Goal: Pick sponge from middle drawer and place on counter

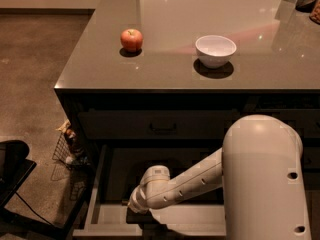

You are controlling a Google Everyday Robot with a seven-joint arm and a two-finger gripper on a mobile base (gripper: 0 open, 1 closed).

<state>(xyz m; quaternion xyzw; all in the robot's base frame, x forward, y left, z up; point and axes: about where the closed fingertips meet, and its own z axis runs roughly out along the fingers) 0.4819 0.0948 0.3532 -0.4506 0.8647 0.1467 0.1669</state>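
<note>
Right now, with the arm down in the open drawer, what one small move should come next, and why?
Probably a short straight lift: the gripper sits low in the middle drawer near its front wall, no sponge shows, so it may lie under the wrist, and the counter is above.

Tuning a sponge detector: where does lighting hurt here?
Camera view: pale glare across the counter; apple and bowl well lit, casting soft shadows; the middle drawer is dark, the gripper down inside it at its front left, no sponge discernible.
</note>
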